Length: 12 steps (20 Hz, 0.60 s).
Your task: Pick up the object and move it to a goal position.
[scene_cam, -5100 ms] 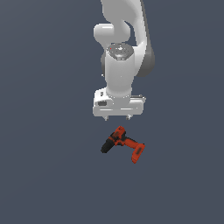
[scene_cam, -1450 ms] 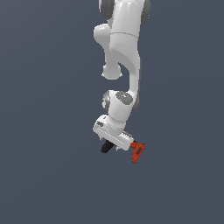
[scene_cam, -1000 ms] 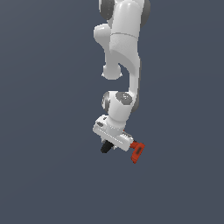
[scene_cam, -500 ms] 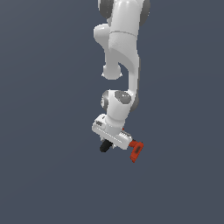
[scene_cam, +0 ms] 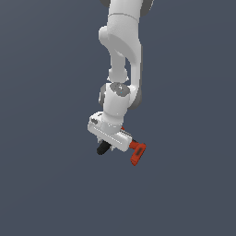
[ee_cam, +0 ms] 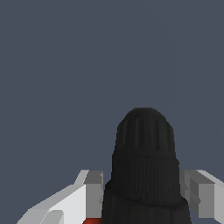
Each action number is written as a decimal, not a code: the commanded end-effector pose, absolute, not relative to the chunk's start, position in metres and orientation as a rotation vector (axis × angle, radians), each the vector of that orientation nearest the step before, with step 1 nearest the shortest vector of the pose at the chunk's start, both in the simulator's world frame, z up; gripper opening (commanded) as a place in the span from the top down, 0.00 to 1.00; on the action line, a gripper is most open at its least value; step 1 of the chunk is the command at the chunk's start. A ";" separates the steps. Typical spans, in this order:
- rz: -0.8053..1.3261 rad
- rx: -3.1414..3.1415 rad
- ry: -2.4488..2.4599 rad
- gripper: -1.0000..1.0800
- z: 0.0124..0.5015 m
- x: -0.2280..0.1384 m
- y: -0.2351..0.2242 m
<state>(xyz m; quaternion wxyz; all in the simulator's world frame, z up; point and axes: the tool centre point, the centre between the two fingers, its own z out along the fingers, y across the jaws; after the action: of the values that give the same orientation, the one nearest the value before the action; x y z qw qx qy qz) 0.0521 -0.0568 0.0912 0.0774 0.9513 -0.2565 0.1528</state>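
The red-orange drill is held in my gripper (scene_cam: 112, 145). Its red battery base (scene_cam: 138, 153) sticks out toward the exterior view's right, and its black chuck tip (scene_cam: 102, 148) pokes out on the left. The drill's body is mostly hidden by the white hand. In the wrist view the black chuck (ee_cam: 144, 162) fills the space between my two white fingers (ee_cam: 93, 192), which press against its sides. A sliver of the red body (ee_cam: 91, 221) shows at the frame's edge. The drill hangs off the ground, below the hand.
The white arm (scene_cam: 122, 55) comes down from above in the exterior view. Around it there is only a plain dark grey-blue background (scene_cam: 46, 184), with no other objects or markers visible.
The gripper closed on the drill earlier. Over the last second, the hand and drill have shifted slightly up and toward the exterior view's left.
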 end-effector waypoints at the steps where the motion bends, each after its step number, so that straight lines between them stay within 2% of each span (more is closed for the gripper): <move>1: 0.471 2.850 -0.771 1.00 0.118 0.052 -0.071; 12: 0.471 2.852 -0.769 1.00 0.238 0.037 -0.148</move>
<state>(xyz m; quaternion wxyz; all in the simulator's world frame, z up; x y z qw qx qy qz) 0.0380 -0.1369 0.2168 0.0766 0.9512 -0.2566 0.1534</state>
